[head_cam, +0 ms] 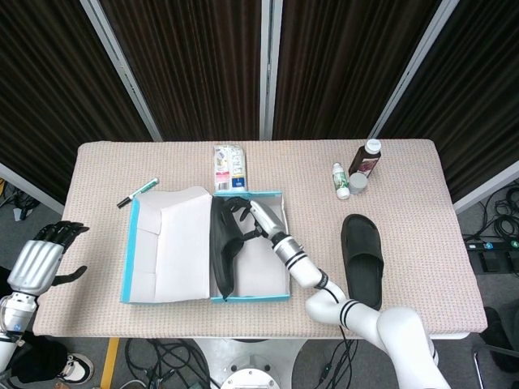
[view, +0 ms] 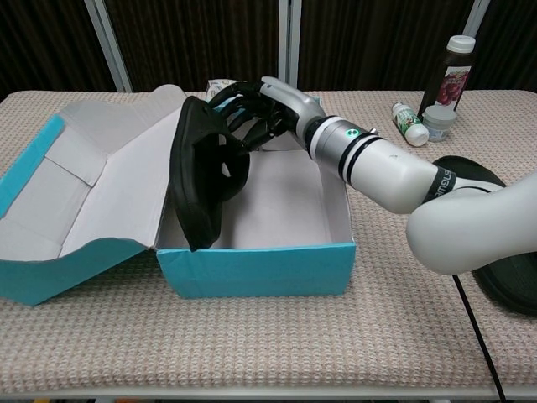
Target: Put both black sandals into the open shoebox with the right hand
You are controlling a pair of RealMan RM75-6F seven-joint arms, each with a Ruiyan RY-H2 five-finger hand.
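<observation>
My right hand (view: 267,105) (head_cam: 251,215) grips a black sandal (view: 201,180) (head_cam: 221,251) by its strap. The sandal stands on edge, tilted, its lower end on the front rim of the open teal shoebox (view: 252,267) (head_cam: 276,279) near the left wall. The second black sandal (head_cam: 362,258) (view: 503,294) lies flat on the table to the right of the box. My left hand (head_cam: 36,263) hangs off the table's left edge, fingers apart, holding nothing.
The box lid (head_cam: 166,243) lies folded open to the left. A green marker (head_cam: 138,192) lies at the back left, a packet (head_cam: 228,168) behind the box. A dark bottle (head_cam: 365,159), a small white bottle (head_cam: 340,180) and a small jar (head_cam: 358,183) stand at the back right.
</observation>
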